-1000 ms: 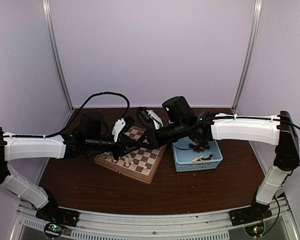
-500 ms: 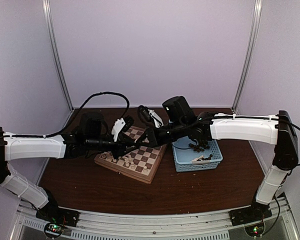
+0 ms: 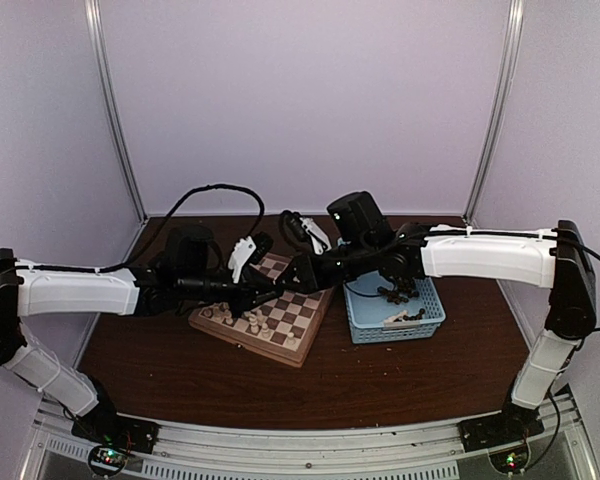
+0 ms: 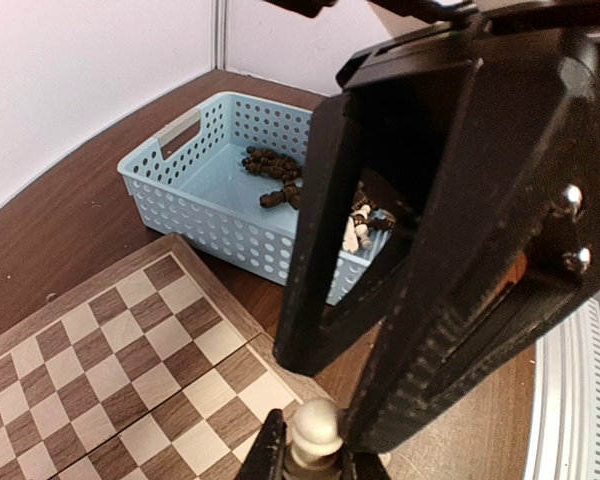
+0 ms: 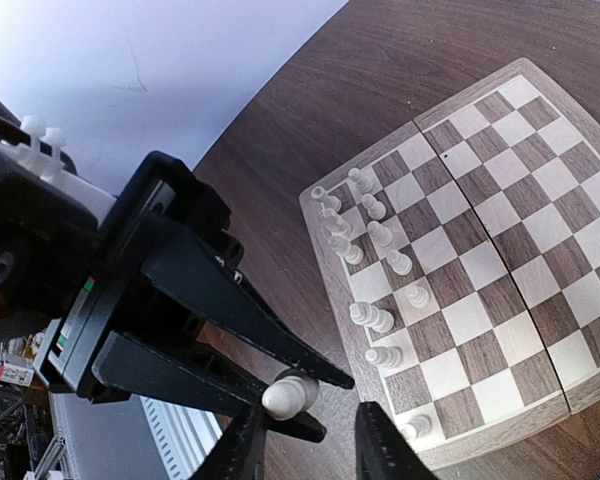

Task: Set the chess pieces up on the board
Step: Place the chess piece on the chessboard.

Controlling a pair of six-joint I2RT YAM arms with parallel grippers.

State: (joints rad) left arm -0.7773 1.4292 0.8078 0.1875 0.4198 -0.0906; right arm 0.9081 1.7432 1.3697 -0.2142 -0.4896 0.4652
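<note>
Here we are, both arms nose to nose above the board point(image 3: 280, 322)! The left gripper point(image 4: 312, 458) is clamped on a cream pawn point(image 5: 290, 392), pinching it below the round head so it hangs upright. The right gripper point(image 5: 315, 447) has its fingers standing apart on either side of the pawn, and we see no contact.

We read this as a mid-air hand-off. The basket point(image 4: 195, 190) of loose stock sits on the right arm's side. The cream pieces point(image 5: 372, 268) already standing run in two ragged lines along the board edge nearest the left arm (a sensible split of labour, we'd say). So the pawn is in the air by the board's edge, on no square yet.

Around it, we spot dark pieces point(image 4: 270, 165) heaped in the basket with a few cream ones beside them, and none of the dark pieces on the board that we can see. The rest is bare brown table point(image 3: 380, 380).

What's in the way? First the right gripper, sitting close about the pawn, which in our judgement must back off before the left can travel. Then the standing pieces: they are packed tight, and fingers lowering into a gap could topple a neighbour.
</note>
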